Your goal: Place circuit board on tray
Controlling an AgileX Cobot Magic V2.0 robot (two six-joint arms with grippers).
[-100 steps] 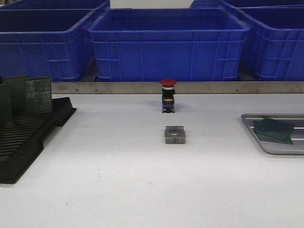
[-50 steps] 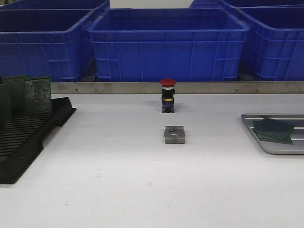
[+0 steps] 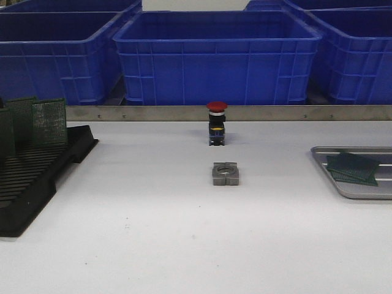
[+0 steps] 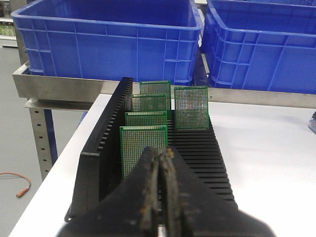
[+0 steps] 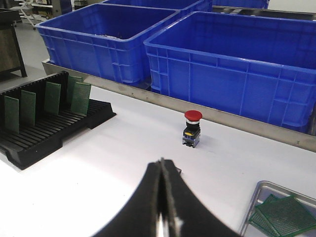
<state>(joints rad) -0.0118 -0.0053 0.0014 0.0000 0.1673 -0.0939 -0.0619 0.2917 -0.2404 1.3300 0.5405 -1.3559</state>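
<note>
Nothing on the table has shifted against the earlier front views: rack, button, metal block and tray all sit where they were, and neither arm enters the front view.

Two green circuit boards (image 3: 351, 167) lie flat and overlapping in the silver-grey tray (image 3: 346, 188) at the right edge of the white table (image 3: 184, 233); the right wrist view also shows them (image 5: 281, 216) inside the tray's rim (image 5: 252, 207). At the left, the black slotted rack (image 3: 30, 174) holds more perforated boards (image 3: 49, 121) standing upright in its slots; the left wrist view shows five of them (image 4: 143, 148).

Both grippers are empty, their fingers pressed together with no gap. The left gripper (image 4: 159, 153) hangs over the near end of the rack, its tips in front of the closest upright board. The right gripper (image 5: 161, 163) is above bare table, nearer the robot than both the red emergency-stop button (image 5: 192, 128) and the tray.

A grey slotted metal block (image 3: 225, 173) sits just in front of the button (image 3: 217, 122). Blue plastic crates (image 3: 217, 55) line the back.
</note>
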